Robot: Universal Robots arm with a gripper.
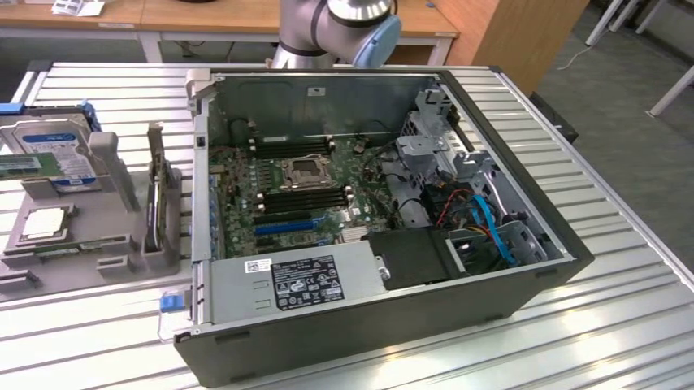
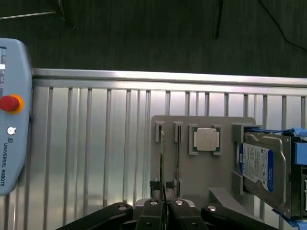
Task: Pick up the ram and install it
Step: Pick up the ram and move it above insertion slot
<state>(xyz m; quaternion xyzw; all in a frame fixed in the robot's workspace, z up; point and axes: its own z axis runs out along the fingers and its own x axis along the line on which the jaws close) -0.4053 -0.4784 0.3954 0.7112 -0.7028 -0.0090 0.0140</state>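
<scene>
Plainly the parts are staged for picking from above: at 9 o'clock on the desk (image 1: 607,325), a grey holder (image 1: 114,162) props up a hard drive (image 1: 49,146), a processor (image 1: 44,223) and a dark card (image 1: 162,203). A ram (image 2: 162,160) stick stands on edge in one of the holder's slots, just beside the processor. At centre the open case (image 1: 358,333) lies on its side, baring the motherboard's long slots (image 1: 304,197). At 12 o'clock rises the arm (image 1: 336,28). The claw (image 2: 165,206) looks down on the holder, closed on another ram stick.
</scene>
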